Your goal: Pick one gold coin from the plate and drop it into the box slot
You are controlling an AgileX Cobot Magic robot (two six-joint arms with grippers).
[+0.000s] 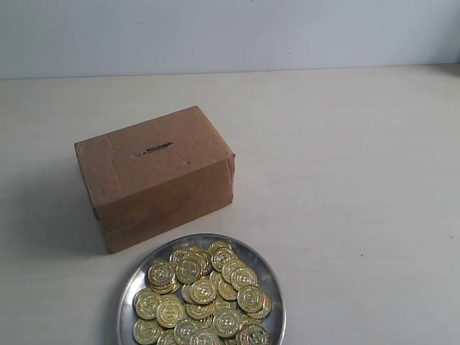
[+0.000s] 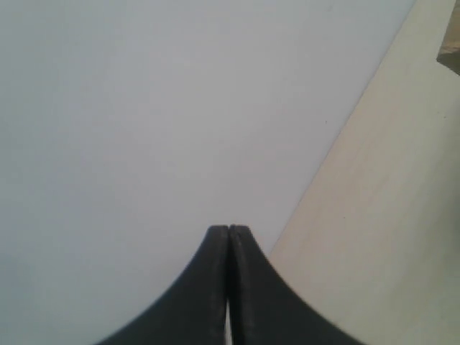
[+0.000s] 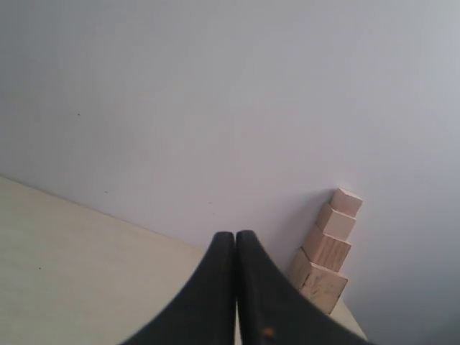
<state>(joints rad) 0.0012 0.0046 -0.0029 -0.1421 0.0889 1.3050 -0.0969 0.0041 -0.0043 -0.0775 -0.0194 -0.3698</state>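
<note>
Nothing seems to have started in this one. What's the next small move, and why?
Probably bring the left gripper over the plate and open its jaws. They are pressed shut, empty and pointing at the wall, and no arm shows in the exterior view. The gold coins all lie heaped on the plate, left of centre there, with nothing at the box slot.

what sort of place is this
Likely a robot lab bench, not a home: a bare table against a blank wall, a slotted box and plate of coins set out as props, wooden blocks stacked by the wall.
</note>
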